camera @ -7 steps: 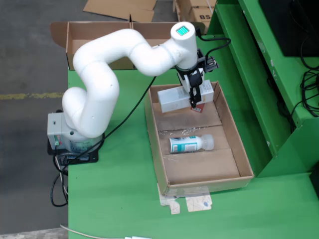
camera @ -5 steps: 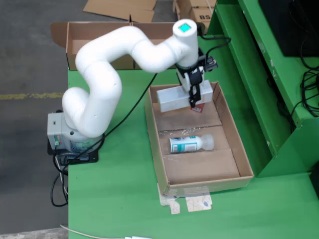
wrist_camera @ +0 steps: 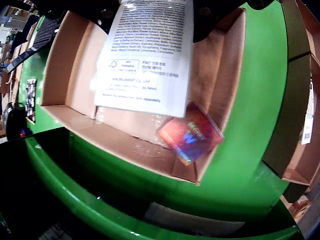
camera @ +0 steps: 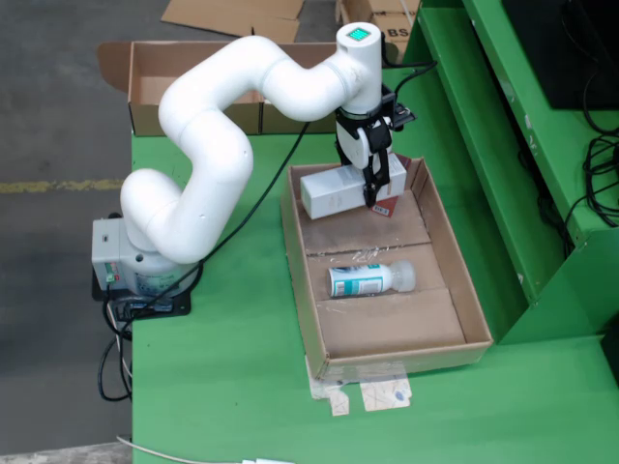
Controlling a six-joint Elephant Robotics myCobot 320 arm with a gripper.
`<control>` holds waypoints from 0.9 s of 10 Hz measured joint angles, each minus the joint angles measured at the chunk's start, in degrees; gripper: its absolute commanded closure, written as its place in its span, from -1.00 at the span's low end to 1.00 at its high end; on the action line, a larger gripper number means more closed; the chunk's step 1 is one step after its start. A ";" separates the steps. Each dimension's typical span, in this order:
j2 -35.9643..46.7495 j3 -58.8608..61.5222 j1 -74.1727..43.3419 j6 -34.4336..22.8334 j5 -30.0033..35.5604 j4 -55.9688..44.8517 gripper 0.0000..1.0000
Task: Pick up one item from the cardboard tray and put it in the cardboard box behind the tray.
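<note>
In the fixed overhead view, my gripper (camera: 373,191) is shut on a white carton (camera: 331,192), holding it slightly above the far end of the cardboard tray (camera: 298,253). A small red packet (camera: 384,208) is held up under the carton, above the tray's far corner. A white bottle with a teal label (camera: 370,279) lies on its side mid-tray. The open cardboard box (camera: 155,70) stands behind the tray, to the left, partly hidden by my arm. In the view that rides on the gripper, the carton's printed face (wrist_camera: 150,55) fills the top, with the red packet (wrist_camera: 190,135) below it by the tray wall (wrist_camera: 120,142).
The tray and the arm's base (camera: 121,256) rest on a green table (camera: 222,387). A green frame (camera: 503,145) rises along the tray's right side, with black cables (camera: 595,184) beyond it. Taped paper scraps (camera: 372,391) stick out at the tray's near edge.
</note>
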 measured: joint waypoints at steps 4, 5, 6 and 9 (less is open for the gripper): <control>0.97 10.19 1.15 0.09 -1.23 -10.37 1.00; 0.97 12.48 1.23 0.09 -1.32 -12.13 1.00; 3.34 15.56 3.08 0.62 -2.90 -14.15 1.00; 6.33 23.38 5.89 2.20 -5.45 -16.08 1.00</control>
